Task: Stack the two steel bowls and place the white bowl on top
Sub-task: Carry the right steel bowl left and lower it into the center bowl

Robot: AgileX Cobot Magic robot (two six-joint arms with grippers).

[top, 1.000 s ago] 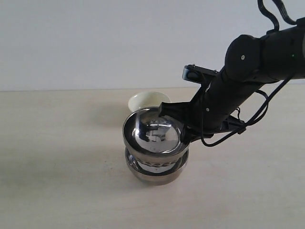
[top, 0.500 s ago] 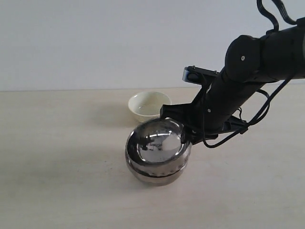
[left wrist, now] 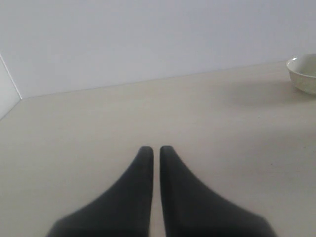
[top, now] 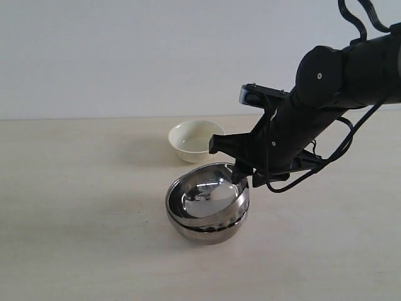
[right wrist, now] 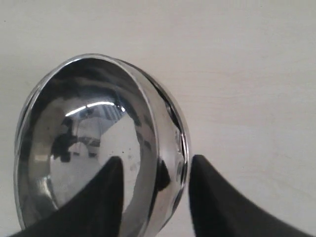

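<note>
Two steel bowls are nested on the table: the upper one (top: 203, 194) lies slightly tilted inside the lower one (top: 207, 231). My right gripper (top: 241, 177) hovers at their right rim. In the right wrist view this gripper (right wrist: 156, 159) is open and straddles both rims, one finger inside the upper bowl (right wrist: 84, 133) and one outside the lower bowl's rim (right wrist: 180, 133), with gaps on both sides. The white bowl (top: 194, 141) stands upright just behind the stack, also seen as the white bowl (left wrist: 303, 74) from the left wrist. My left gripper (left wrist: 153, 148) is shut on nothing, over bare table.
The pale wooden table (top: 75, 207) runs wide to the left and in front of the stack. A plain wall (top: 125, 56) rises behind its far edge. My right arm (top: 338, 81) reaches in from the upper right.
The upper steel bowl, held above the lower one a second ago, has come down and settled inside it. The right jaws now stand apart from its rim.
</note>
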